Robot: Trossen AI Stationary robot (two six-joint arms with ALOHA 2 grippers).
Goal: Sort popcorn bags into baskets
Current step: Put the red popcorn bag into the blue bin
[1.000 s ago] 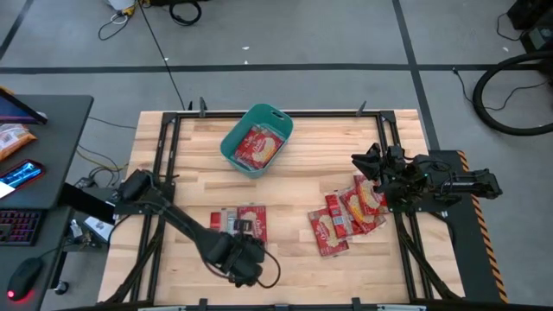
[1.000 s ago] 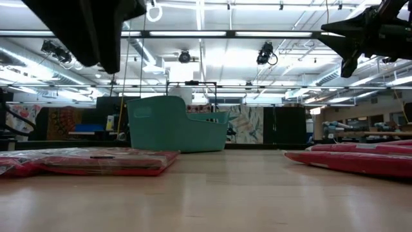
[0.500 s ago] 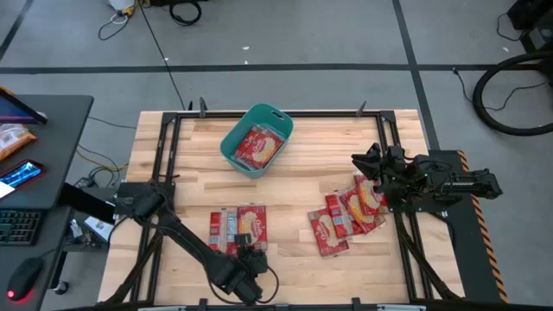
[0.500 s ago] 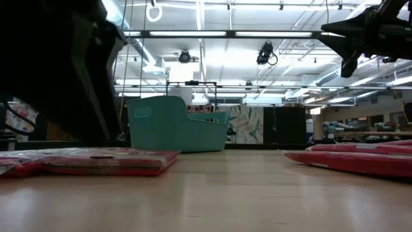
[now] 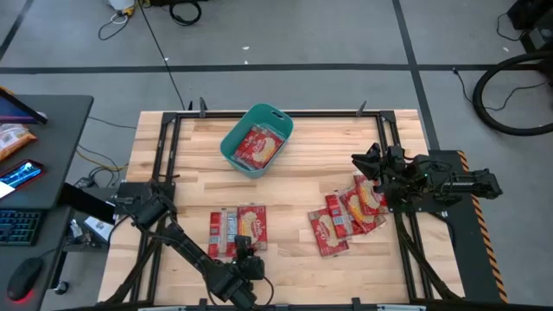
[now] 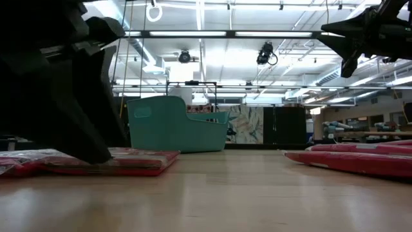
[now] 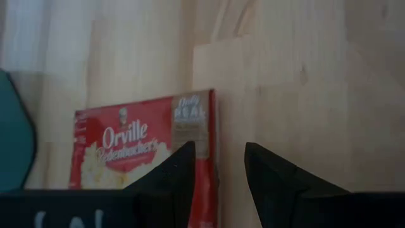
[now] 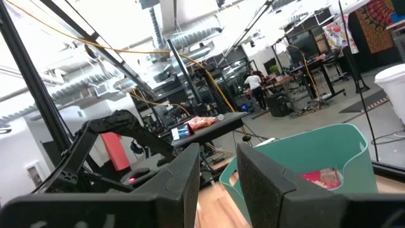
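Bright ceiling strip lights glaring in low view, arms backlit to silhouette, left wrist view blurred

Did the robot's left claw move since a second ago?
Yes. The left gripper dropped toward the table, and is now at the popcorn bags there; the basket stayed put.

The left arm [image 6: 64, 84] hides part of, probably, two popcorn bags [image 6: 138, 161].

You can read "Orville" in big white letters on the flat red popcorn packet [image 7: 142, 155] beside the teal plastic tub [image 7: 14, 136]. Under it stands a smaller white line, probably "Redenbacher's". A pale panel on the packet says "REAL".
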